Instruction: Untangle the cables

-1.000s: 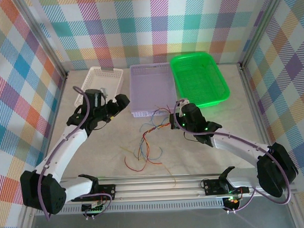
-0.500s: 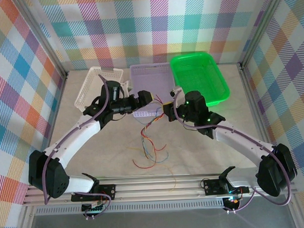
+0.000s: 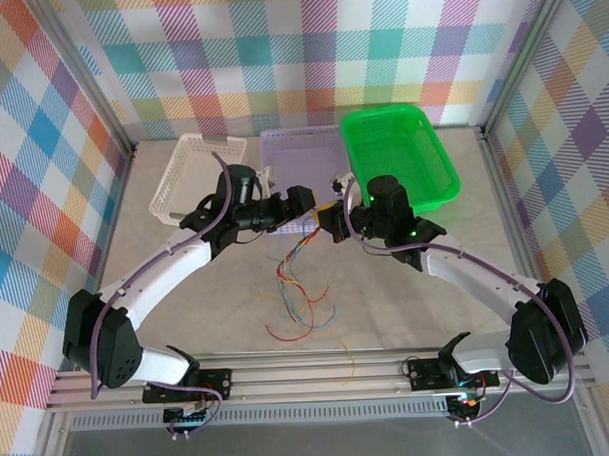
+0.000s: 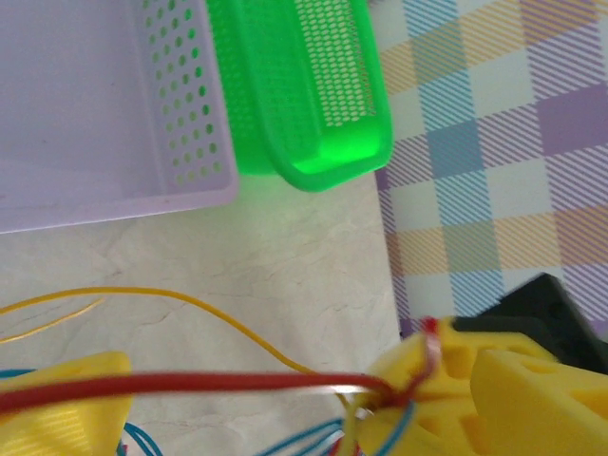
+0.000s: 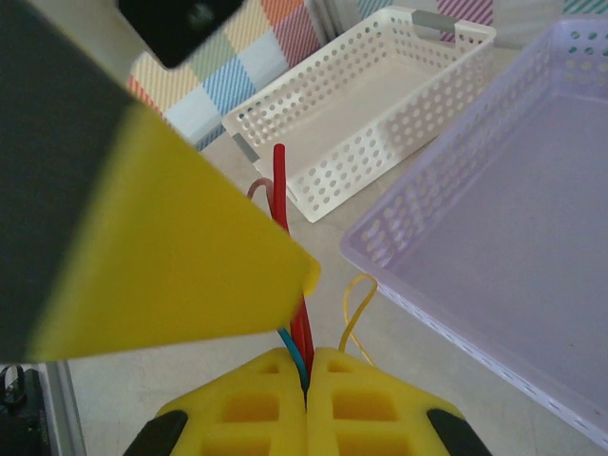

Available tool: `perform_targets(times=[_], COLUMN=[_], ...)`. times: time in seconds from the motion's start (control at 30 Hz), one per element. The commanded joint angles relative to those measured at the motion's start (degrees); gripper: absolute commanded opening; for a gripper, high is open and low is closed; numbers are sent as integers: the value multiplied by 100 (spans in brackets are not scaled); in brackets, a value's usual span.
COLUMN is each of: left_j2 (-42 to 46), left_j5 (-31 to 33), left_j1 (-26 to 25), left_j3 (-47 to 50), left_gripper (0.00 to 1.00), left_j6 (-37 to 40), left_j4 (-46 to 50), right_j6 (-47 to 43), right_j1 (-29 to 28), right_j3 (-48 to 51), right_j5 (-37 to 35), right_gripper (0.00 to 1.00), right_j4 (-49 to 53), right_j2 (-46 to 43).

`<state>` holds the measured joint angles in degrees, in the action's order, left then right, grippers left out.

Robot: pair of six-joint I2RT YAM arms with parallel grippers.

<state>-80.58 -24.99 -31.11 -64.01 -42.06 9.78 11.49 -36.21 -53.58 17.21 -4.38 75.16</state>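
Note:
The cables hang as a loose bunch of red, blue, orange and green threads from my right gripper, their ends trailing on the table. It is shut on them: a red cable and a blue one run into the closed tips, with a yellow loop beside them. My left gripper is open and close against the right one's tips. One of its fingers looms right beside the pinched strands. A red cable stretches across the left gripper's gap.
Three containers stand behind the grippers: a white basket, a pale purple tray and a green basket. The purple tray's near wall is just behind the grippers. The metal rail runs along the front edge.
My left arm swung right from the white basket to meet the right gripper, its jaws narrowing slightly. The right gripper carried the bundle up and back, lifting more cable off the table.

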Motion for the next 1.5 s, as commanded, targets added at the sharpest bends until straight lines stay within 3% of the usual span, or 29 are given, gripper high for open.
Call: perform_targets(times=[0.0,0.23,0.73,1.03,1.17,1.3,1.47], left_j2=[-115,-25,158,320,319,442,661], left_j5=[260,585,651,890,846,1036,1458], left_j1=[-57,-79,-106,-102,-105,-105,-112], left_j3=[-172,-40,220,248,166,-129,-307], left_gripper=[89,84,53,42,42,66,80], left_j6=[-212,-520,-962,-918,-859,-455,-354], left_j4=[222,7,-460,-322,-126,665,1578], right_j6=[-50,-33,-6,-39,-64,-127,-103], right_j1=[13,5,-8,-9,-9,-9,-9], right_j3=[-3,5,32,94,110,85,15], right_j5=[286,511,759,750,603,287,180], right_gripper=[0,0,0,0,0,0,0], right_j4=[-392,-447,-554,-515,-450,-272,-232], right_j2=[34,144,302,289,266,231,289])
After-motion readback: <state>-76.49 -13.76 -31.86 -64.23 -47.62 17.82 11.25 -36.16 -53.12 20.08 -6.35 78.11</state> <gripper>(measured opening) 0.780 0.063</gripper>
